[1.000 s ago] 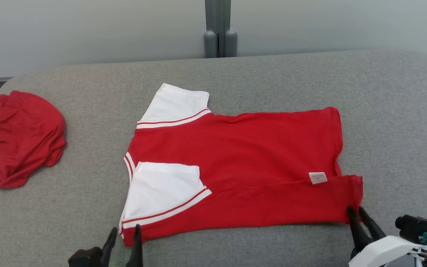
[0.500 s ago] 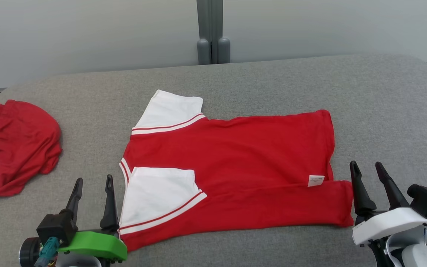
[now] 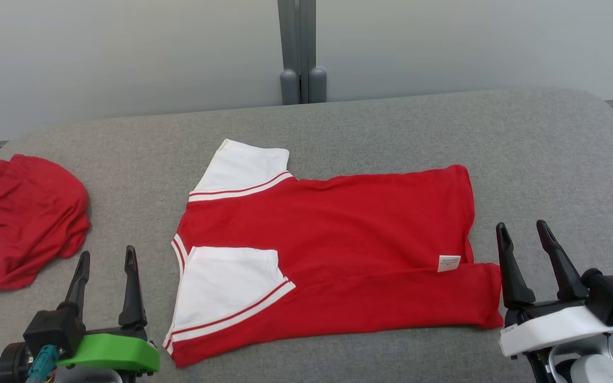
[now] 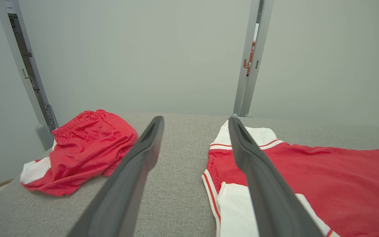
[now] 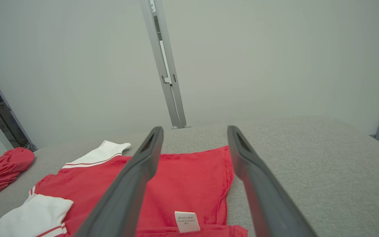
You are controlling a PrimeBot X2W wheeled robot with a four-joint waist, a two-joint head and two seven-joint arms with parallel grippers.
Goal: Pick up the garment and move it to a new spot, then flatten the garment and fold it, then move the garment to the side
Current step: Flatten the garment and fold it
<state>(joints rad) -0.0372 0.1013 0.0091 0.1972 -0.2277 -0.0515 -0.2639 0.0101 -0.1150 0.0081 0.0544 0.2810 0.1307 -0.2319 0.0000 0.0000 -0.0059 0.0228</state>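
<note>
The garment [image 3: 338, 239] is a red T-shirt with white sleeves, lying flat on the grey padded table [image 3: 391, 122], its near long edge folded over so a white label [image 3: 448, 263] shows. My left gripper [image 3: 105, 258] stands open just left of the shirt's collar end, holding nothing. My right gripper [image 3: 523, 231] stands open just right of the shirt's hem, also holding nothing. The left wrist view shows the shirt [image 4: 324, 177] to the right of my open left gripper [image 4: 196, 122]. In the right wrist view the hem and label [image 5: 187, 221] lie between the two fingers [image 5: 133, 177].
Crumpled red shorts with white trim [image 3: 22, 213] sit at the table's left edge, also in the left wrist view [image 4: 84, 148]. A grey post [image 3: 301, 53] stands behind the table against a pale wall. Bare table stretches right of the shirt.
Both grippers have let go of the shirt's near edge, opened wide and drawn back to either side. The camera has tilted, so the whole picture sits lower.
</note>
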